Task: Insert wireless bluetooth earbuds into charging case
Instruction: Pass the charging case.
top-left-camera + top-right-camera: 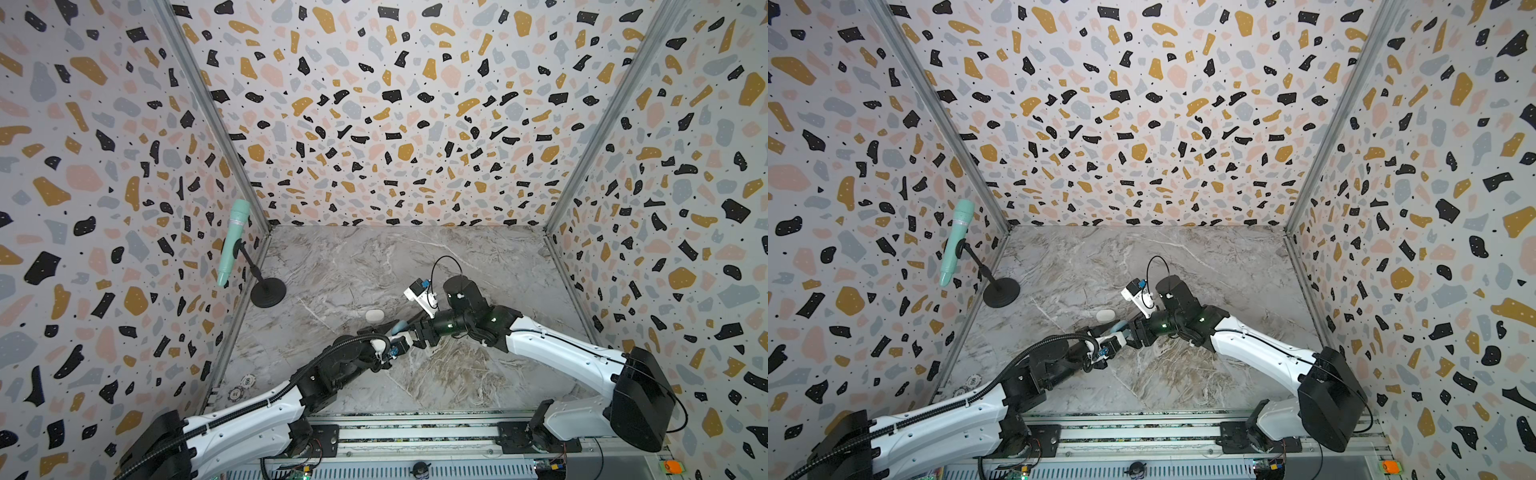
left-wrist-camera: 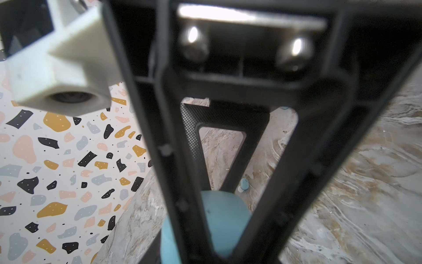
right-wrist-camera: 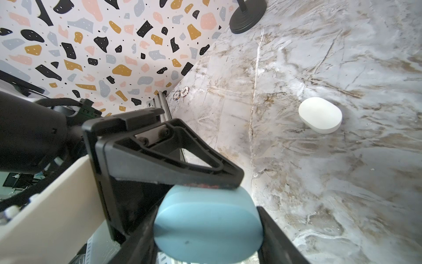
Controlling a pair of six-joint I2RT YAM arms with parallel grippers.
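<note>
My right gripper (image 3: 207,230) is shut on a light blue pill-shaped charging case (image 3: 205,219), held above the middle of the marble table; in both top views the case (image 1: 400,327) (image 1: 1119,325) shows between the two grippers. My left gripper (image 3: 225,182) (image 2: 228,253) is shut on the case too. One light blue earbud (image 2: 243,184) with a white tip lies on the table beyond the case. A closed white case (image 1: 374,316) (image 1: 1105,315) (image 3: 319,115) rests on the table just behind the grippers.
A mint microphone (image 1: 233,239) on a black stand with a round base (image 1: 268,293) stands at the back left. Two poker chips (image 1: 243,386) (image 3: 182,93) lie by the left wall near the front. Patterned walls close in three sides.
</note>
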